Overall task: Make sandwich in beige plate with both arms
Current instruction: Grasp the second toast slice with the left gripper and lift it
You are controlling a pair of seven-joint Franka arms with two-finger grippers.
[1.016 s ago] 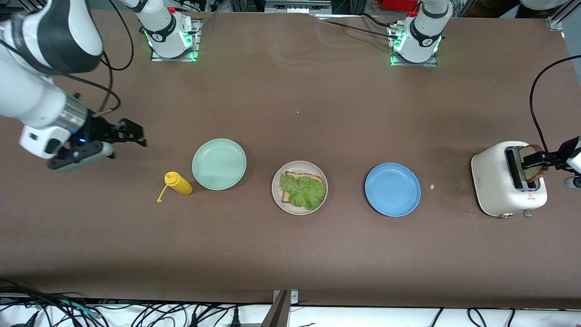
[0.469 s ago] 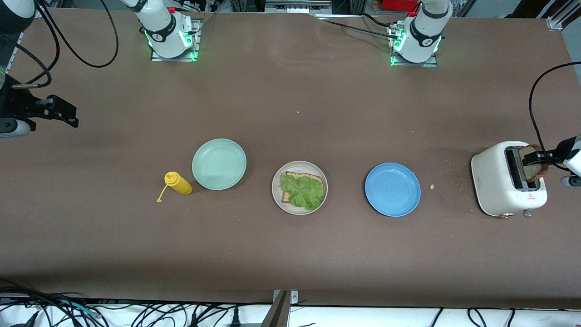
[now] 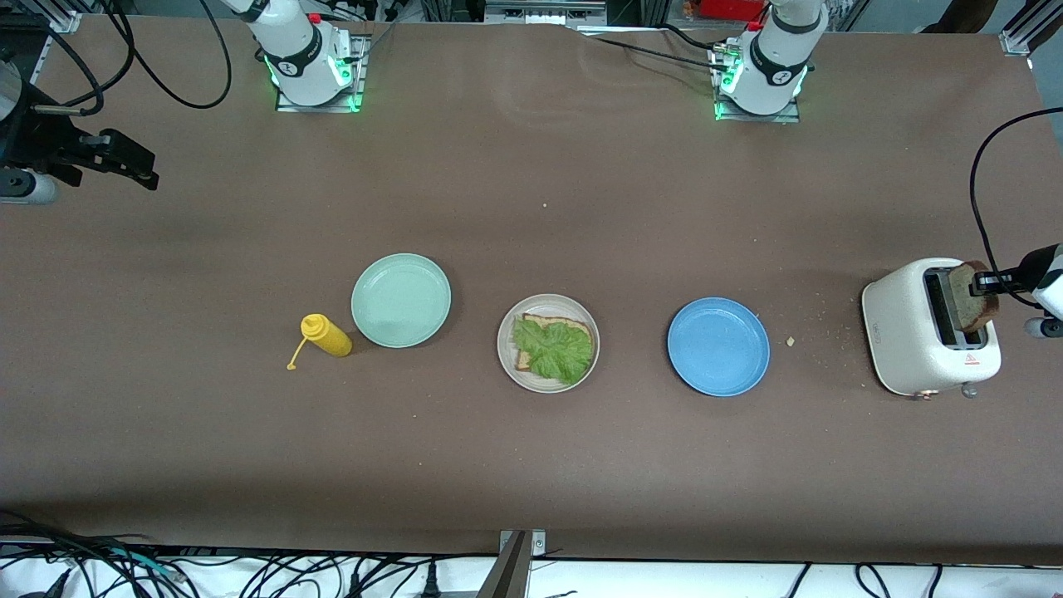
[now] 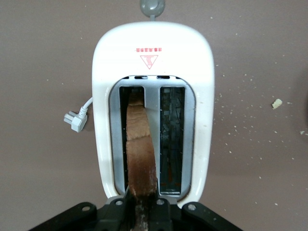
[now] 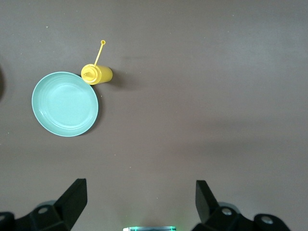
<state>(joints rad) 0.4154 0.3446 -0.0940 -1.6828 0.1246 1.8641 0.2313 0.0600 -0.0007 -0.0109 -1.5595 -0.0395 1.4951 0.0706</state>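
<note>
Brown toast (image 4: 139, 149) is pinched at its top edge by the left end effector (image 4: 140, 211), still standing in one toaster (image 3: 930, 328) slot at the left arm's end of the tabletop. Best to pull straight up, clear of the slot walls, then carry it over the lettuce (image 3: 552, 349) on the beige plate (image 3: 508, 365) mid-tabletop. Right end effector (image 5: 139, 197) waits, released, over bare tabletop near the mint plate (image 5: 65, 103).

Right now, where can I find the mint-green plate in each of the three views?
Front view: mint-green plate on the table, beside the yellow bottle, toward the right arm's end.
Left wrist view: not in it.
Right wrist view: the plate touches the bottle in the picture.
Shared landmark: the yellow bottle.
</note>
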